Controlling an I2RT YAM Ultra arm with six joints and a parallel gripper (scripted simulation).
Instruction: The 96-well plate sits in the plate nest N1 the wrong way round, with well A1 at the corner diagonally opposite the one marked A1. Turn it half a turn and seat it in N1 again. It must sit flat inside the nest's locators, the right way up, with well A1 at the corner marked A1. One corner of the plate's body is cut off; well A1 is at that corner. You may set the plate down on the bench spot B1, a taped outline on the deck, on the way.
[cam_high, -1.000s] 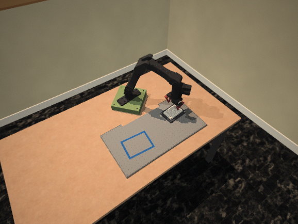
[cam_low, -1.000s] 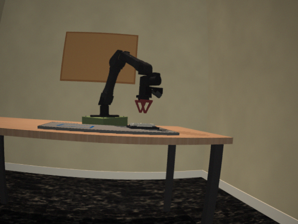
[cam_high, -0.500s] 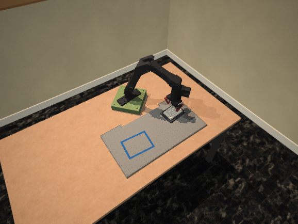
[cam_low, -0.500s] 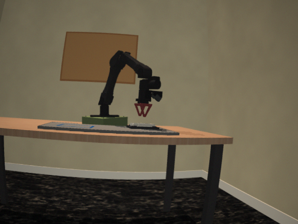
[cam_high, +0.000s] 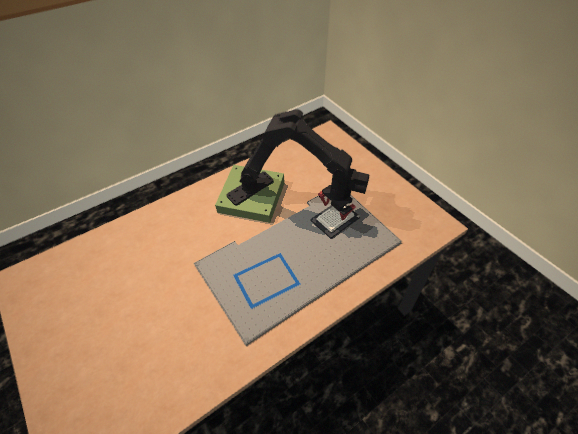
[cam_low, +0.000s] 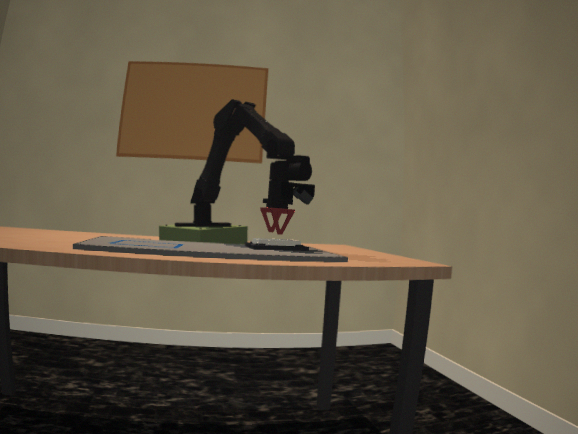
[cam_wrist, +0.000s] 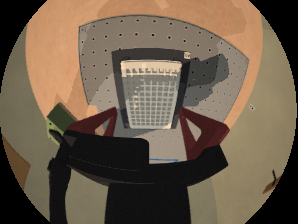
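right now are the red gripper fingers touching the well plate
Apart. The exterior view shows the open gripper with its red fingertips hanging above the plate, a strip of wall visible between them.

The plate (cam_high: 334, 219) lies in its nest (cam_high: 320, 223) on the deck (cam_high: 320, 260) directly below the fingers (cam_low: 270, 221). The taped outline (cam_high: 243, 288) lies on the same deck, well apart from the fingers; the arm's base block (cam_high: 226, 204) stands on the table (cam_high: 125, 320) between them, behind the deck.

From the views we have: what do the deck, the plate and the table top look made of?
Deck: looks like matte grey metal, a flat slab dotted with a regular grid of small holes.
Plate: probably pale plastic, whitish and ribbed by its well grid; it sits in a dark nest.
Table top: seemingly wood or laminate, an even orange-tan with faint grain on the edge.
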